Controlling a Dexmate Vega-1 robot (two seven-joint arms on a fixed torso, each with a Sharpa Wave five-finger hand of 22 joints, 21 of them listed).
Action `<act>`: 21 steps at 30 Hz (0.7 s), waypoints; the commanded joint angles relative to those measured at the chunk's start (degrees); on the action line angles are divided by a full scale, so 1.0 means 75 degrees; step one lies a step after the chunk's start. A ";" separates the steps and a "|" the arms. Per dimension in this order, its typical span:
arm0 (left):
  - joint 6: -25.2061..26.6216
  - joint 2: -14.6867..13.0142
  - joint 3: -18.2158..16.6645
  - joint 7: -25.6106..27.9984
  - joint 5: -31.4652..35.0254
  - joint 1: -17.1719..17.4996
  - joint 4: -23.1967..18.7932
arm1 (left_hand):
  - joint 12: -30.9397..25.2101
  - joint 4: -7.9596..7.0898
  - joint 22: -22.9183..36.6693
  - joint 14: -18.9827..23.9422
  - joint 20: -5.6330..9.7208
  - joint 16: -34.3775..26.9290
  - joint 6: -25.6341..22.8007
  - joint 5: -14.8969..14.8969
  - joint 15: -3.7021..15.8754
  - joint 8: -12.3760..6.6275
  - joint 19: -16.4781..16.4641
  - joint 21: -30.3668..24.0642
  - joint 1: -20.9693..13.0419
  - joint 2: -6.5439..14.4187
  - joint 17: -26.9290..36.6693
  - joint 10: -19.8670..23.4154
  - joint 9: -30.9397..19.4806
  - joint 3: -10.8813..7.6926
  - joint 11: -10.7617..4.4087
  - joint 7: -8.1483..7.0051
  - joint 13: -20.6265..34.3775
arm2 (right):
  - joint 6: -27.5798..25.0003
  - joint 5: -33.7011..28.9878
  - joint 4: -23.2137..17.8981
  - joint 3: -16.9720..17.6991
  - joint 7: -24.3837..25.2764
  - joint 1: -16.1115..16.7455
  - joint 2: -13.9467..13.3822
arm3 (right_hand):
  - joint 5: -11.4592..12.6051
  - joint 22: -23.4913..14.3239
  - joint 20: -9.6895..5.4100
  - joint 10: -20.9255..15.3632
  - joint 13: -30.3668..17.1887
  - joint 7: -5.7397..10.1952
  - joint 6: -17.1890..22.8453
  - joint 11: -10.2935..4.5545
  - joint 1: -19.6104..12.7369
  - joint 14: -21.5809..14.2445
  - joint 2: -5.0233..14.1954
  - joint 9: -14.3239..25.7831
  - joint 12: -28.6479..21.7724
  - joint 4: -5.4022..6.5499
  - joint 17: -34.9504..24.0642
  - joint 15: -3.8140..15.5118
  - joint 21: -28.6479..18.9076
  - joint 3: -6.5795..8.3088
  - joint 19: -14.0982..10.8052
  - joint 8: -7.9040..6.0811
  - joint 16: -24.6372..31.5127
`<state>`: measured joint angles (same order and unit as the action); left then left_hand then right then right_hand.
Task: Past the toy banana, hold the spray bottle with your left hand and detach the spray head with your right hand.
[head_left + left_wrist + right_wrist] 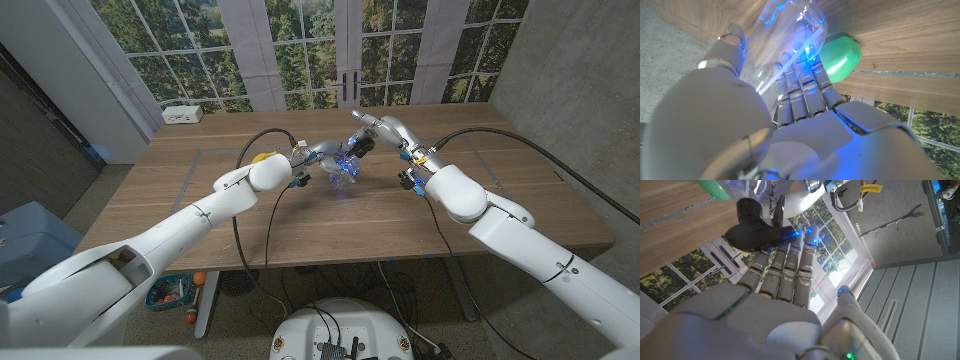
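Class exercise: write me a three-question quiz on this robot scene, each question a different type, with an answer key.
1. True or false: the left hand grips the clear spray bottle.
2. Multiple choice: the right hand reaches for a (A) toy banana, (B) black spray head, (C) white box.
3. Fill in: a ____ object lies on the wooden table beside the bottle.

Key: 1 true. 2 B, the black spray head. 3 green.

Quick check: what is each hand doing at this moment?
Left hand: holds the clear spray bottle.
Right hand: reaches for the black spray head.
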<state>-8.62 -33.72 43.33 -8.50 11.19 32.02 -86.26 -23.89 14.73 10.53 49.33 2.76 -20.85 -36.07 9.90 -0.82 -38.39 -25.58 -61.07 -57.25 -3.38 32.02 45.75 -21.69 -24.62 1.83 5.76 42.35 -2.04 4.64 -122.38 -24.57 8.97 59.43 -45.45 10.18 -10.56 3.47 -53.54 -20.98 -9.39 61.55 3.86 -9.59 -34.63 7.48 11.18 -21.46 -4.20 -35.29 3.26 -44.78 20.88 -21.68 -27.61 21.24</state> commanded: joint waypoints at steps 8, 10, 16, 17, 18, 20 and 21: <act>-0.0096 0.0118 -0.0006 -0.0032 -0.0369 -0.0161 0.0261 | 0.0014 -0.0650 0.0012 0.1080 0.0565 0.0023 -0.1333 0.0022 0.1930 -0.0049 0.0056 -0.0095 -0.1444 0.1595 0.0060 0.1869 -0.0013 -0.0742 -0.1781 -0.1144 0.0031 | 0.0263 -0.0416 -0.0229 0.0372 0.0635 0.0655 -0.0054 | 0.0019 -0.0014 -0.0065 -0.0214 -0.0021 -0.0014 0.0169 0.0061 -0.0066 -0.0426 0.0052 0.0012 -0.0055 -0.0066 -0.0039 0.0055 0.0127 0.0037 0.0141 0.0027 0.0278; -0.0193 0.0159 -0.0066 -0.0018 -0.0542 -0.0140 0.0350 | 0.0011 -0.0650 0.0011 0.1081 0.0565 0.0028 -0.1341 0.0022 0.1930 -0.0050 0.0052 -0.0105 -0.1443 0.1594 0.0061 0.1883 -0.0012 -0.0743 -0.1782 -0.1136 0.0039 | 0.0352 -0.0515 -0.0192 0.0398 0.0851 0.0752 0.0055 | 0.0023 -0.0020 -0.0061 -0.0140 -0.0046 -0.0001 0.0069 0.0071 -0.0070 -0.0497 0.0072 0.0043 -0.0023 -0.0076 -0.0094 0.0030 0.0098 0.0050 0.0055 0.0073 0.0348; -0.0354 0.0226 -0.0126 0.0026 -0.0759 -0.0138 0.0519 | 0.0012 -0.0647 0.0008 0.1108 0.0566 0.0026 -0.1355 0.0021 0.1930 -0.0046 0.0046 -0.0133 -0.1442 0.1590 0.0075 0.1905 -0.0005 -0.0747 -0.1784 -0.1138 0.0054 | 0.0668 -0.0888 -0.0013 0.0420 0.1629 0.0980 0.0554 | 0.0118 -0.0049 0.0048 0.0153 -0.0169 0.0168 -0.0307 -0.0005 -0.0425 -0.0896 0.0150 0.0211 0.0091 -0.0350 -0.0414 -0.0151 -0.0026 0.0261 -0.0247 0.0179 0.0750; -0.0394 0.0238 -0.0136 0.0043 -0.0791 -0.0133 0.0547 | 0.0006 -0.0644 0.0007 0.1109 0.0565 0.0027 -0.1357 0.0021 0.1931 -0.0044 0.0047 -0.0138 -0.1443 0.1585 0.0078 0.1917 -0.0003 -0.0748 -0.1785 -0.1132 0.0063 | 0.0775 -0.1028 0.0063 0.0407 0.1888 0.1027 0.0713 | 0.0227 -0.0062 0.0056 0.0304 -0.0264 0.0306 -0.0525 -0.0092 -0.0933 -0.0862 0.0117 0.0319 0.0139 -0.0700 -0.0606 -0.0156 -0.0066 0.0504 -0.0299 0.0189 0.0893; -0.0489 0.0260 -0.0149 0.0061 -0.0837 -0.0134 0.0609 | 0.0005 -0.0643 0.0007 0.1110 0.0569 0.0028 -0.1356 0.0021 0.1931 -0.0045 0.0045 -0.0141 -0.1443 0.1584 0.0080 0.1918 -0.0006 -0.0748 -0.1784 -0.1128 0.0067 | 0.0566 -0.1457 0.0035 0.0363 0.2397 0.1116 0.0954 | 0.0383 -0.0077 0.0015 0.0588 -0.0391 0.0531 -0.0944 -0.0280 -0.1610 -0.0818 0.0086 0.0453 0.0232 -0.0908 -0.0853 -0.0080 -0.0132 0.0795 -0.0353 0.0243 0.1079; -0.0557 0.0271 -0.0152 0.0076 -0.0860 -0.0137 0.0650 | 0.0023 -0.0645 0.0006 0.1114 0.0556 0.0043 -0.1344 0.0022 0.1930 -0.0050 0.0069 -0.0158 -0.1442 0.1587 0.0078 0.1925 -0.0031 -0.0753 -0.1784 -0.1145 0.0060 | 0.0393 -0.1733 0.0014 0.0335 0.2571 0.1130 0.1044 | 0.0650 -0.0106 -0.0041 0.1212 -0.0629 0.0830 -0.1730 -0.0552 -0.2644 -0.0516 -0.0277 0.0678 0.0439 -0.0909 -0.1318 0.0160 -0.0272 0.1044 -0.0371 0.0347 0.1340; -0.0624 0.0284 -0.0158 0.0090 -0.0883 -0.0139 0.0693 | 0.0021 -0.0644 0.0005 0.1116 0.0562 0.0044 -0.1348 0.0022 0.1931 -0.0051 0.0063 -0.0163 -0.1443 0.1584 0.0080 0.1929 -0.0031 -0.0753 -0.1784 -0.1135 0.0066 | 0.0292 -0.1876 0.0008 0.0313 0.2656 0.1132 0.1090 | 0.0794 -0.0122 -0.0086 0.1669 -0.0714 0.0979 -0.2189 -0.0669 -0.3104 -0.0201 -0.0362 0.0705 0.0607 -0.0926 -0.1403 0.0258 -0.0341 0.1166 -0.0336 0.0494 0.1295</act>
<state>-10.31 -32.46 42.84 -8.59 7.05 31.08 -83.39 -23.43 14.88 10.30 49.60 2.46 -20.40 -36.15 9.90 -1.06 -38.60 -25.28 -61.91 -57.25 -3.38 32.53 46.36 -21.68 -24.78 1.85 5.84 42.71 1.11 -0.13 -123.21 -21.97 17.14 65.14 -43.31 13.96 -11.08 3.29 -46.42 -24.67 -4.37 51.27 0.86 -25.59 -39.28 6.47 15.23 -18.76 -10.60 -43.21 3.50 -46.18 27.38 -23.72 -25.26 30.01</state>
